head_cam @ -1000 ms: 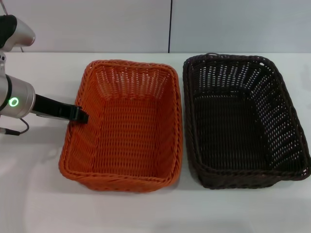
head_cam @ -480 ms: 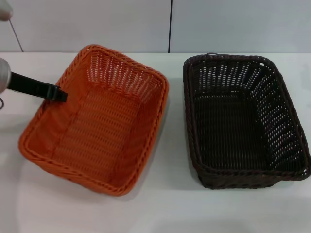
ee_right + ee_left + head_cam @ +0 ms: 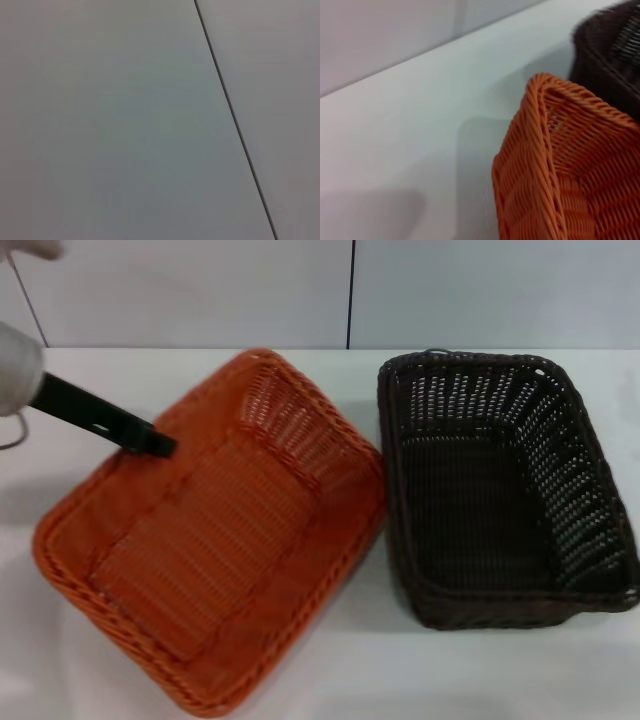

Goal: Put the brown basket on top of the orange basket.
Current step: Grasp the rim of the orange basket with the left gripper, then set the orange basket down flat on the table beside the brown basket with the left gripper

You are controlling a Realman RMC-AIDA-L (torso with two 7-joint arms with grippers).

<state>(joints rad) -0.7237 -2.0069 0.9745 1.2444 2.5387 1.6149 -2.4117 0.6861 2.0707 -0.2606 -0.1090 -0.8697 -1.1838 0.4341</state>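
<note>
The left gripper (image 3: pixel 160 443), fingers pinching its rim, holds the bright orange rectangular woven wicker basket (image 3: pixel 215 540) tilted and skewed on the white surface (image 3: pixel 330 680); it could slip or strike the dark brown rectangular woven wicker basket (image 3: pixel 500 490), untouched just right. The right gripper is out of view.

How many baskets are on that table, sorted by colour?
Orange wicker basket: 1
Dark brown wicker basket: 1
Total: 2 baskets
</note>
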